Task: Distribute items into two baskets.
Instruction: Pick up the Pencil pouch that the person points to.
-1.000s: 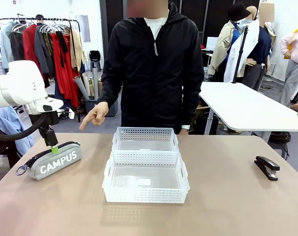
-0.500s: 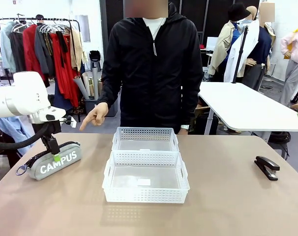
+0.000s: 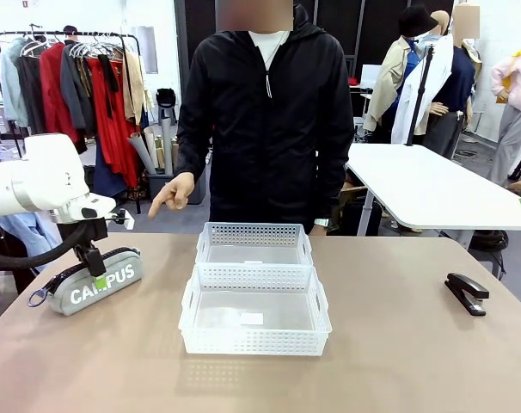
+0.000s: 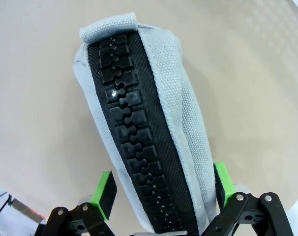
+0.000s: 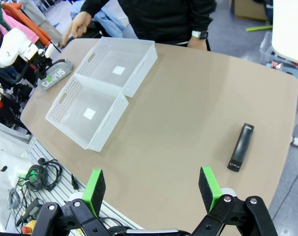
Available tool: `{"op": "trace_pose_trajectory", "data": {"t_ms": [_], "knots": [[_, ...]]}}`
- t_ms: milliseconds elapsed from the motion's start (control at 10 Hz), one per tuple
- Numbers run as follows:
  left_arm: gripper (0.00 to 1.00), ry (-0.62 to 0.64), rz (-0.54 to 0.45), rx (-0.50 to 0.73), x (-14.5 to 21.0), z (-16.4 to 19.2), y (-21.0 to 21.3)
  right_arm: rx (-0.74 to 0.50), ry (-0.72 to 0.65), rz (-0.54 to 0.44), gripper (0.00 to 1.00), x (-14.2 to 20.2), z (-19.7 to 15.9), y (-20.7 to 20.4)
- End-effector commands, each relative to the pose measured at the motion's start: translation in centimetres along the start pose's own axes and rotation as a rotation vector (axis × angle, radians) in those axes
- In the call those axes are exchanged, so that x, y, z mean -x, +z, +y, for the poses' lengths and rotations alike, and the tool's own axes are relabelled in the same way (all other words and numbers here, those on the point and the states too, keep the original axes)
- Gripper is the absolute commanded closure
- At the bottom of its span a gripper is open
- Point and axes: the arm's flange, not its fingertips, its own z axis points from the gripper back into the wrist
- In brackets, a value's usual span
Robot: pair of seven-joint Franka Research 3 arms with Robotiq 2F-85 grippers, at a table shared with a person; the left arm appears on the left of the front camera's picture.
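Note:
The grey pouch (image 3: 114, 280) marked "CAMPUS" lies at the table's left side. My left gripper (image 3: 95, 274) is down over it, open, with the green pads (image 4: 104, 189) on either side of the pouch (image 4: 139, 113) and its black zipper running between them. Two white baskets stand end to end mid-table, the far basket (image 3: 254, 227) toward the person and the near basket (image 3: 254, 342) toward me, both empty. The black stapler (image 3: 467, 292) lies at the right edge. High above the table, my right gripper (image 5: 151, 188) hangs open, tilted toward the stapler (image 5: 240, 146) and the baskets (image 5: 107, 125).
A person in a black jacket stands at the far side, one hand (image 3: 170, 193) pointing down toward the pouch. Bare tabletop (image 3: 398, 344) spreads between the baskets and the stapler. A white table (image 3: 432, 185) stands behind on the right.
My left gripper has sunk lower so its fingers now straddle the pouch. The person's pointing hand has shifted slightly to the right and up.

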Motion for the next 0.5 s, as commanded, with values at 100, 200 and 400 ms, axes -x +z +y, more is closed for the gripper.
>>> {"op": "trace_pose_trajectory", "data": {"t_ms": [100, 200, 400], "knots": [[0.30, -0.021, -0.007, 0.003, 0.29, -0.51, 0.02, -0.017, 0.009, -0.015, 0.00, -0.14, 0.06, 0.04], [0.50, -0.022, -0.003, 0.008, 0.33, -0.57, 0.04, -0.017, 0.009, -0.015, 0.00, -0.14, 0.06, 0.04], [0.90, -0.022, 0.006, 0.008, 0.29, -0.65, 0.07, -0.017, 0.009, -0.015, 0.00, -0.14, 0.06, 0.04]]}}
